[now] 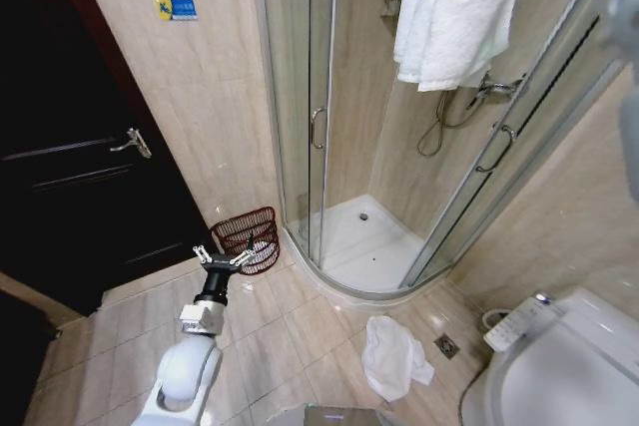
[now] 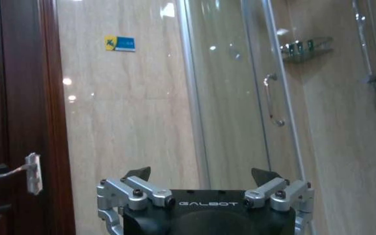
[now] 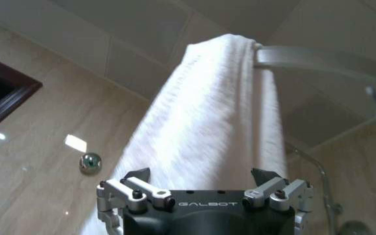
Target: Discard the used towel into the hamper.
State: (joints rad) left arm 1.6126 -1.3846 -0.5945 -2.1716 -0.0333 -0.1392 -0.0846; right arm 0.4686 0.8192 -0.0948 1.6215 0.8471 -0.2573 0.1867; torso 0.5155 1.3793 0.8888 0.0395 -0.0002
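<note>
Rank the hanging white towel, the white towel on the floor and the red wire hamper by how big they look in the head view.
1. Hanging towel, largest, though cut off by the frame.
2. Floor towel.
3. Hamper, close to the floor towel in apparent size, so that order is unsure.

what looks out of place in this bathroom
A white towel lies crumpled on the floor tiles between the shower tray and the toilet, apart from the hamper by the door, while another towel hangs over the shower rail.
</note>
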